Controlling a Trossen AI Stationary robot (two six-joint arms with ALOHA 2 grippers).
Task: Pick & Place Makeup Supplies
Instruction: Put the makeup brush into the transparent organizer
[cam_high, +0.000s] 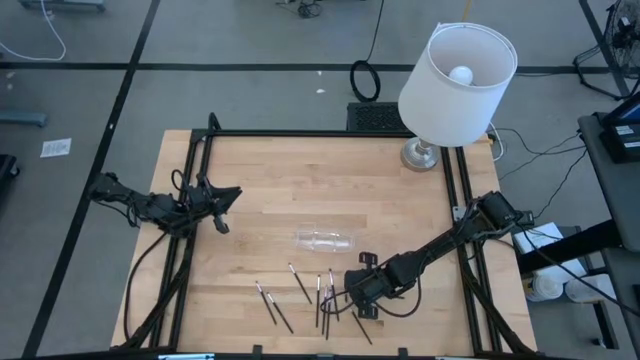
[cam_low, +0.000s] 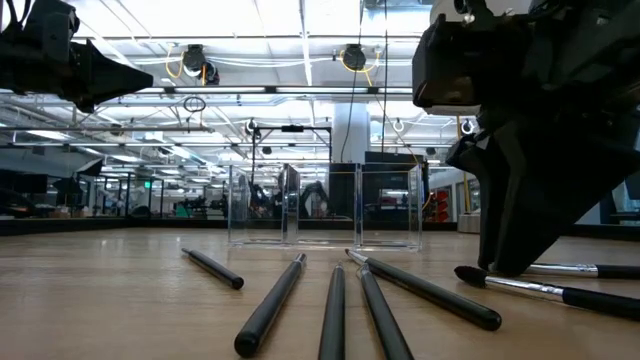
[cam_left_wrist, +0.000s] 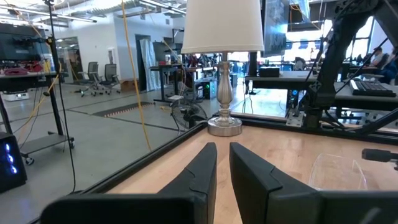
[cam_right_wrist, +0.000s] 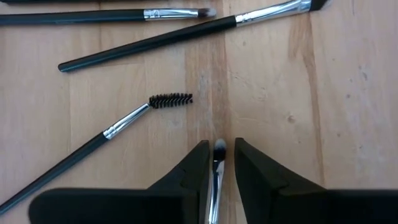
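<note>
Figure: a two-arm bench robot sorting makeup brushes into a holder, shown at the moment of a pick.

The right claw (cam_right_wrist: 217, 163) is down at the near edge of the tabletop (cam_high: 270, 180), among the scattered brushes. Its two dark fingers are still slightly open around a small silver-collared brush (cam_right_wrist: 218, 163), whose soft tip pokes out between them. The handle runs back under the wrist, so the grip would sit near the head, a hold that may let the long handle swing once lifted. The still unpinched brush looks to be on the wood.

The other brushes lie flat and unsorted nearby. In the right wrist view a spoolie brush (cam_right_wrist: 118, 127) with a dark bristled tip lies at a slant just beside the claw, and a long angled brush (cam_right_wrist: 186, 34) lies farther out. From above, more brushes (cam_high: 272, 303) fan out toward the left arm's side, several of them close together, which leaves little room for single picks.

The clear tray (cam_high: 326, 240) stands near the middle of the tabletop, beyond the brushes, and looks like the likely drop point. The low view shows its upright transparent compartments.

The left claw (cam_left_wrist: 222, 168) waits raised over the left edge, well apart from the brushes, its fingers nearly together and holding nothing. A white-shaded lamp (cam_high: 455, 80) stands at the far right corner, outside the working zone.
</note>
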